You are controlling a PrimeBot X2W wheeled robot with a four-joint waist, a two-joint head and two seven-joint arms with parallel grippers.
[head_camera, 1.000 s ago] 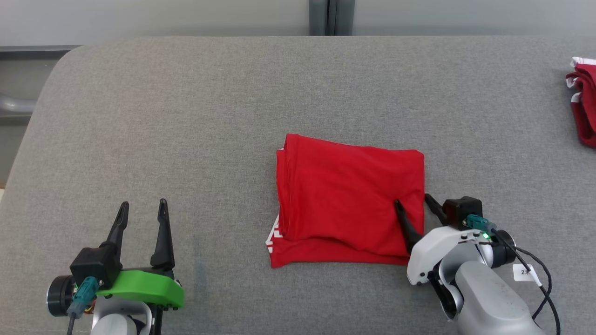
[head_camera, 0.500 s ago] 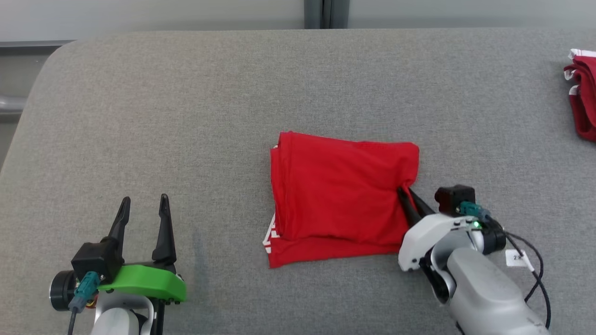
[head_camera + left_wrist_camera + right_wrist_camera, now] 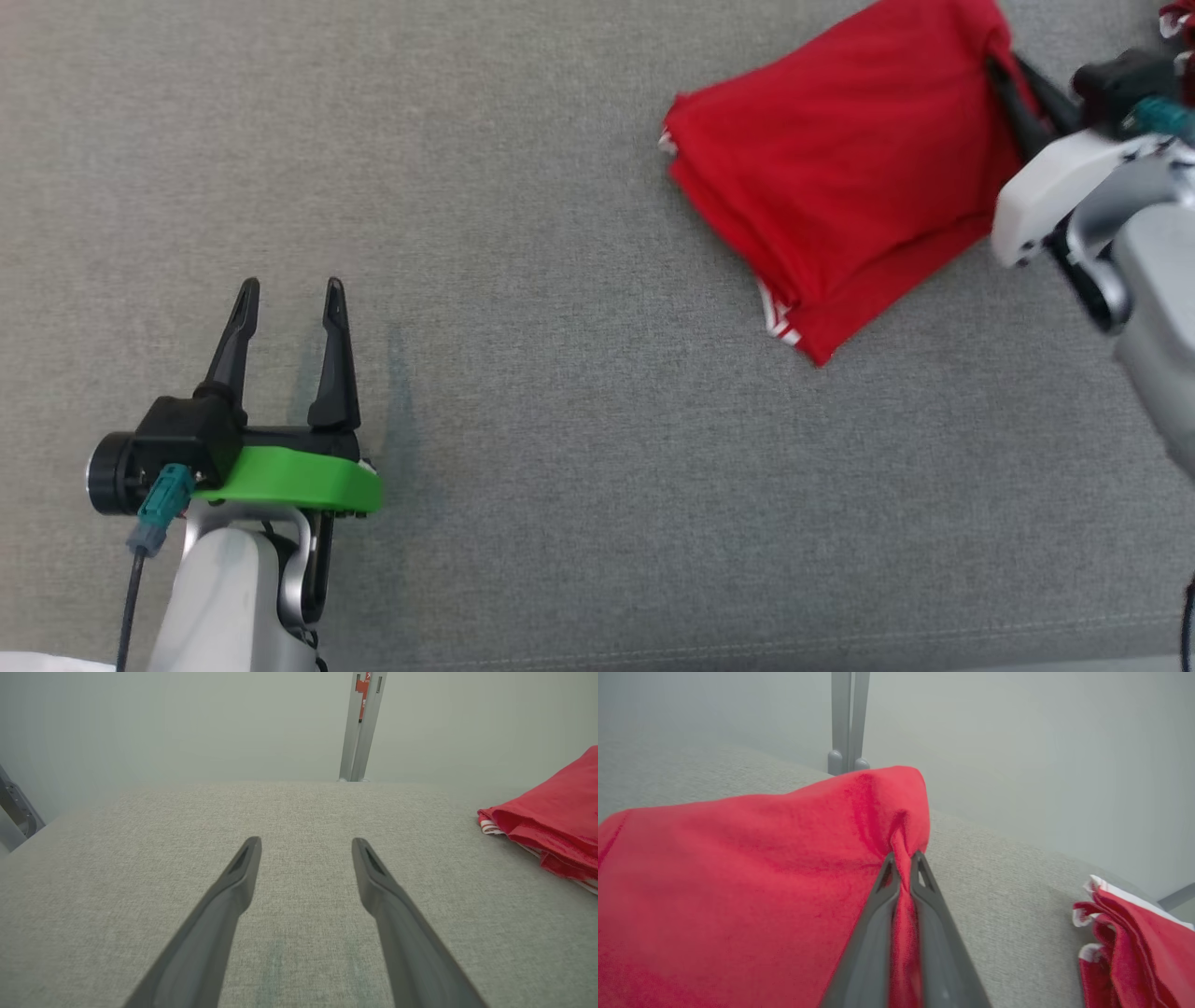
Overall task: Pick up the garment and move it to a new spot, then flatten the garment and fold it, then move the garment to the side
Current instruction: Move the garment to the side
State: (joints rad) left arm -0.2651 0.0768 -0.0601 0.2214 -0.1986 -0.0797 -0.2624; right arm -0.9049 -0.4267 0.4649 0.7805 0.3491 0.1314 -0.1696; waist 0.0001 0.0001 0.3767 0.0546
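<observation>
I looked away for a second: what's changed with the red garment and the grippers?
The right gripper shut its jaws on the garment at its right edge and pulled it rightward, turning it, nearer the second garment. The head camera shifted too. The left gripper stayed open, clear of the cloth.
</observation>
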